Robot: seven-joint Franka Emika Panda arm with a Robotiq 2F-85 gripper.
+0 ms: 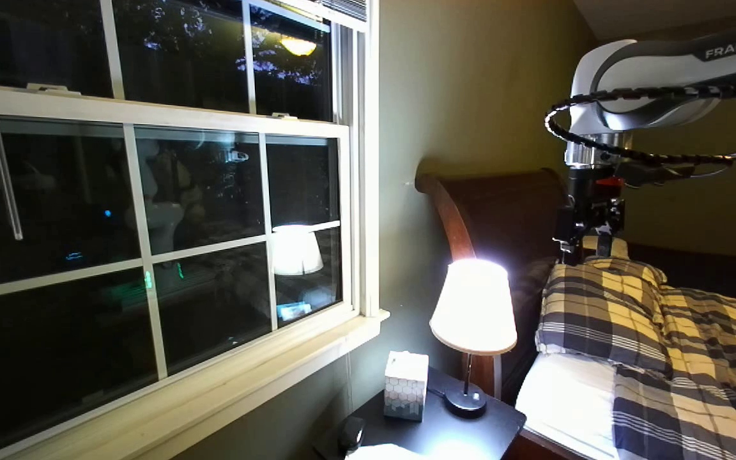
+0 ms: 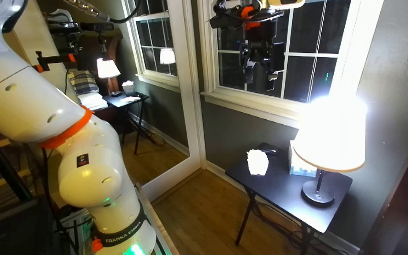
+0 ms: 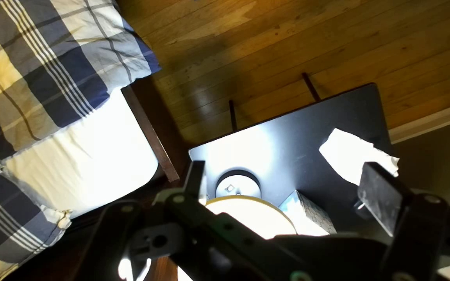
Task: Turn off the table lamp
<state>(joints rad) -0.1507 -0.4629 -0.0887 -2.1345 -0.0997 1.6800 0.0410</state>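
The table lamp stands upright and lit on a small black table. Its glowing cream tapered shade [image 1: 474, 306] shows in both exterior views [image 2: 331, 138]. Its round dark base [image 1: 466, 401] also shows in the wrist view [image 3: 238, 185], with a small square mark [image 3: 229, 188] on top. The shade [image 3: 248, 210] hides most of the stem there, and my gripper hides part of the shade. My gripper [image 3: 289, 189] is open with nothing between its fingers. It points down, above the height of the shade and apart from the lamp, in both exterior views [image 1: 588, 250] [image 2: 259, 79].
On the black table [image 2: 278, 189] are a hexagon-patterned tissue box [image 1: 405, 386] beside the lamp, a bright white object [image 2: 257, 162] and a small dark object [image 1: 352, 434]. A bed with a plaid pillow [image 1: 598, 313] and a window [image 1: 202, 255] flank the table. A mirror [image 2: 161, 124] reflects the scene.
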